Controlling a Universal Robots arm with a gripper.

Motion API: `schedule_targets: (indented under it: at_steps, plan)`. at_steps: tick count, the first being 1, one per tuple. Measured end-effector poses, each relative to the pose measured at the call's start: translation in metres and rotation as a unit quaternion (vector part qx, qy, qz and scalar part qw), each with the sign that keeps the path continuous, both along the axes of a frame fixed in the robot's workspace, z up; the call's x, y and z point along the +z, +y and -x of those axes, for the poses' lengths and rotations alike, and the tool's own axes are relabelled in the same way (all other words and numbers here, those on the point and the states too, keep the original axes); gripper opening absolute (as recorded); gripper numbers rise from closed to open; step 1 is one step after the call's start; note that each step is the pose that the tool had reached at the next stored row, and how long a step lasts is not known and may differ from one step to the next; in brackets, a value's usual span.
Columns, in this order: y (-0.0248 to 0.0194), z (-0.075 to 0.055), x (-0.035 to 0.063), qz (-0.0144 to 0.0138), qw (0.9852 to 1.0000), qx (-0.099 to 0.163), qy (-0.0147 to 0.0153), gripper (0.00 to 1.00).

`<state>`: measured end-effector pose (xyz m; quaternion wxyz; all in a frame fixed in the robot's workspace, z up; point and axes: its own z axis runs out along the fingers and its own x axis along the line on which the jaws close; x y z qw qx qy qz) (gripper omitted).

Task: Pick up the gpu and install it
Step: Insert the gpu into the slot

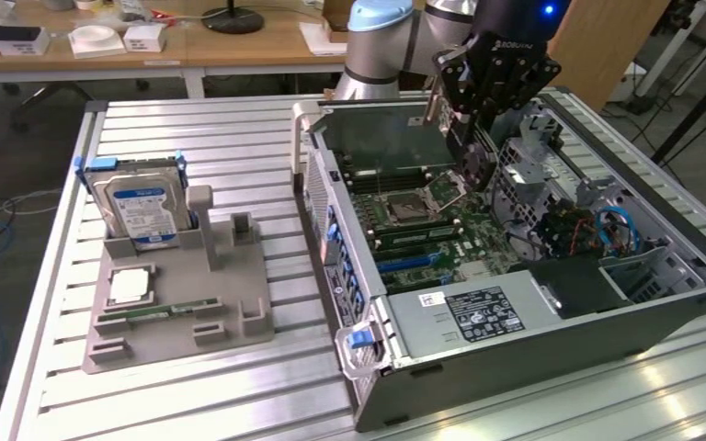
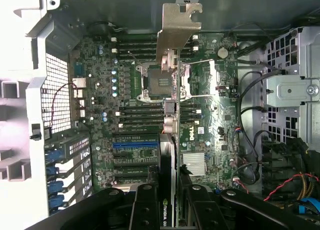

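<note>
- Pincer (image 1: 466, 154) (image 2: 170, 212): is being seen above the open computer case (image 1: 647, 303); its black fingers (image 2: 145, 210) are standing partway closed, pressed against the two faces of the gpu.
- Gpu (image 1: 378, 133) (image 2: 169, 155): is being held clear of the motherboard (image 2: 125, 140), standing on edge over the processor socket (image 2: 155, 80). In the exterior view its dark cooler face is being turned toward the camera and it is reaching from the pincer toward the exterior view's left.
- Silver end bracket (image 2: 179, 30): is being carried at the card's far end, away from the pincer.
- Hidden or unclear: in the wrist view the gpu is being shown edge-on, so its cooler face is hard to make out; only a strip of maker's lettering (image 2: 164, 212) is being read between the fingers. The board beneath the card's edge is being covered. In the exterior view the arm is being cut off at the picture's upper edge.
- Hard drive (image 1: 142, 207): is being kept upright in a grey holder (image 1: 181, 312) on the slatted table (image 1: 231, 129), well apart from the case.
</note>
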<state>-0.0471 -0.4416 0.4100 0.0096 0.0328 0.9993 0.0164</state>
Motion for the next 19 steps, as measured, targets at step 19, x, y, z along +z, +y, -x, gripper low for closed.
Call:
schedule_targets:
  at_steps: [19]
  plan:
    - [0.0000, 0.0000, 0.0000, 0.0000, 0.9997, 0.024, 0.0000, 0.26]
